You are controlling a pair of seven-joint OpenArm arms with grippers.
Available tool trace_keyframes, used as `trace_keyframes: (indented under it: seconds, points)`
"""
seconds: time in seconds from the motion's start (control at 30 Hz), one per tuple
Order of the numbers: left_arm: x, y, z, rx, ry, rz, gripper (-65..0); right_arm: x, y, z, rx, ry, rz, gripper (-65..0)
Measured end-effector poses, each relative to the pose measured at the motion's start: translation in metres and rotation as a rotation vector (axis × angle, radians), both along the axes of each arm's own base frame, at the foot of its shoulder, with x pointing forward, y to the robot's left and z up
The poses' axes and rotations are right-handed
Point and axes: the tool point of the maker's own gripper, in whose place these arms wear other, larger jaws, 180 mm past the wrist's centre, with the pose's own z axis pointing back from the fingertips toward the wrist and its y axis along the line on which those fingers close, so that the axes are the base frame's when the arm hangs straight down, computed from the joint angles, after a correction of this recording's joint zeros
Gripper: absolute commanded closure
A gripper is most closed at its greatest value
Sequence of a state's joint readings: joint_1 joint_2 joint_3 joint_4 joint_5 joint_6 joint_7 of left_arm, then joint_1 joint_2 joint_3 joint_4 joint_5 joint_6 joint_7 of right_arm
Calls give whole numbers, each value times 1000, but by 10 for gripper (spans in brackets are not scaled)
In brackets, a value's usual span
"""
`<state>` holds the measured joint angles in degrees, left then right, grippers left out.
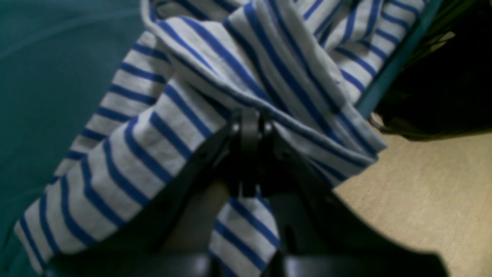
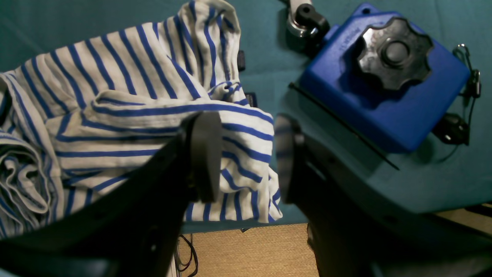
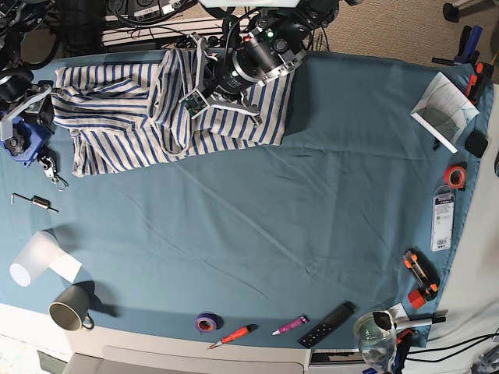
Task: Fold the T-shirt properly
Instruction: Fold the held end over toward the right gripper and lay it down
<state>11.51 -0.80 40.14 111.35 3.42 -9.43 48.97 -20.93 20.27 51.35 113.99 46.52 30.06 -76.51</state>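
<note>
Upper left of the base view: the T-shirt (image 3: 156, 117) lies bunched on the teal table cloth (image 3: 273, 234), near the far edge.
Shirt look: white with thin blue stripes, full of folds and not flat.
Left gripper (image 1: 250, 127): closed tight on a fold of the shirt. Only the left wrist view shows this pinch up close, in the middle of the frame.
Left arm (image 3: 257, 54): in the base view it reaches over the shirt at the top middle, and the arm hides the pinch.
Right gripper (image 2: 246, 157): its two fingers (image 2: 205, 154) stand partway apart over the shirt's edge, and nothing is held between them. It is plain to see at the left edge of the base view.
Blue clamp (image 2: 384, 84): big and clear at the upper right of the right wrist view, with a black knob (image 2: 394, 52) on top. In the base view it is only a small blue shape at the far left.
Floor (image 1: 423, 200): tan, seen past the table edge in both wrist views.
Only in the base view: a mug (image 3: 70, 314) at the lower left, a purple tape roll (image 3: 206, 322) near the bottom, an orange tape roll (image 3: 455, 175) at the right.
</note>
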Motion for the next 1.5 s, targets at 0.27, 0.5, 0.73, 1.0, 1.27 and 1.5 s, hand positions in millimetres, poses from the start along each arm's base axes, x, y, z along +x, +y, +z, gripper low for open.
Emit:
trace_keyframes:
  seconds: [0.27,0.5,0.73,1.0,1.27,1.5]
  points:
    - [15,22,-10,126,-51,81,0,-1,0,-1,1,11,-1,-232]
    - [-16,10,-50,154,97,-41,0,-1,0,-1,1,11,0,-232]
    - [-20,-10,-46,43,102,-97,0,-2,0,-2,1,13,-1,-232]
    - [-12,-58,9,-161,60,-216,0,-2,0,-2,2,14,0,-232]
    - [-4,-50,1,-94,45,-177,0,-3,0,-2,0,20,-3,-232]
    - [18,-11,-30,176,19,-36,0,-2,0,-2,1,13,-1,-232]
